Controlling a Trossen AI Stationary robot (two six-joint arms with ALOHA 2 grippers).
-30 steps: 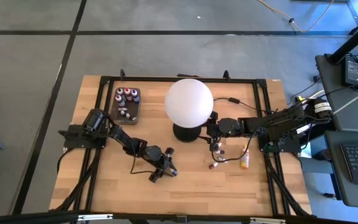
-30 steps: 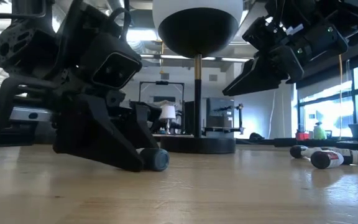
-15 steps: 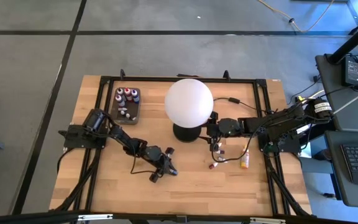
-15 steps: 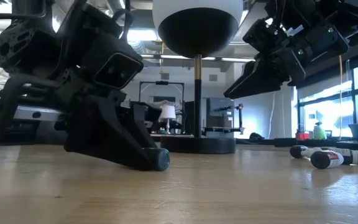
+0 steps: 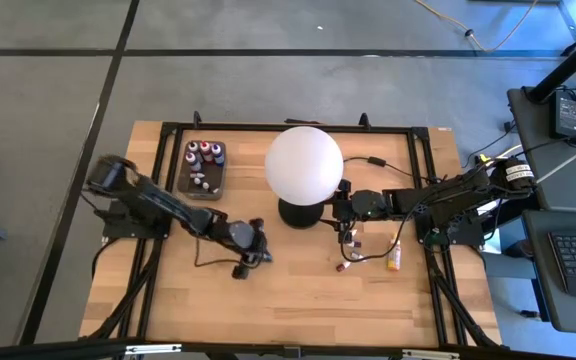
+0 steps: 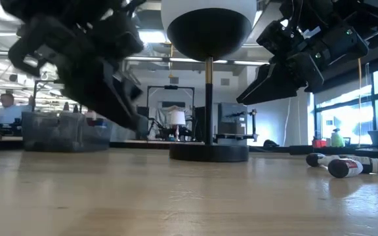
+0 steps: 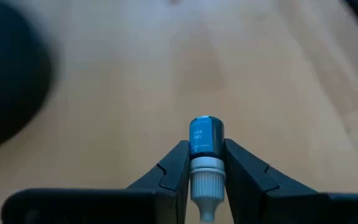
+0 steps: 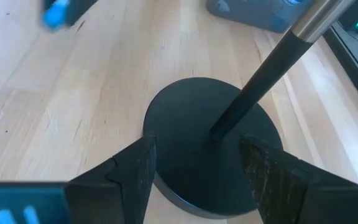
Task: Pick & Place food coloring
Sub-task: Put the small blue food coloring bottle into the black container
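Between the left gripper's (image 7: 206,163) jaws the blue bottle's (image 7: 206,138) white tip runs off the wrist picture's edge, the dark shape (image 7: 8,81) off to their side is a blur, the left arm (image 6: 84,56) in the low view is smeared, and the tray's (image 5: 185,181) bottles are too small to tell apart.

Blue bottle (image 7: 205,135) with white cap, white globe lamp (image 5: 304,164), dark grey tray (image 5: 187,180).
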